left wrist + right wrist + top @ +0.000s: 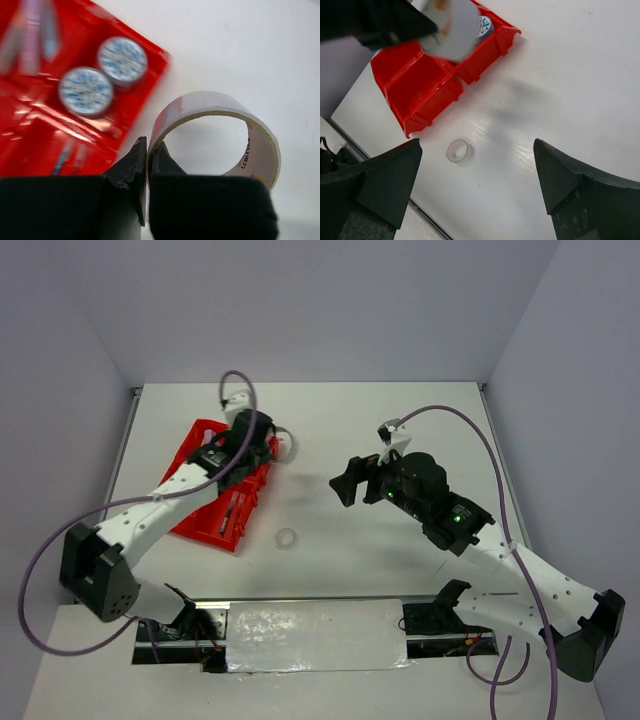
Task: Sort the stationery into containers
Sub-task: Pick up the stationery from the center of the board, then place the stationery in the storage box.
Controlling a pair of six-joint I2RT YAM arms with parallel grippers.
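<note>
My left gripper (148, 142) is shut on the wall of a grey-white tape ring (260, 145) and holds it just off the right edge of the red tray (30, 145). Two blue-white tape rolls (85, 91) (122, 59) lie side by side in one compartment. Blurred pink and light-blue sticks (35, 30) lie in another. In the top view the left gripper (268, 445) and held ring (287, 445) are at the tray's (195, 525) far right corner. A second, clear ring (286, 538) (459, 151) lies on the table. My right gripper (477, 145) (345, 483) is open and empty, hovering above it.
The tray (415, 75) lies slanted at the left of the white table, with pens (235, 510) in its near compartment. The left arm and held ring (452, 27) show at the top of the right wrist view. The table's front edge is close in front of the loose ring.
</note>
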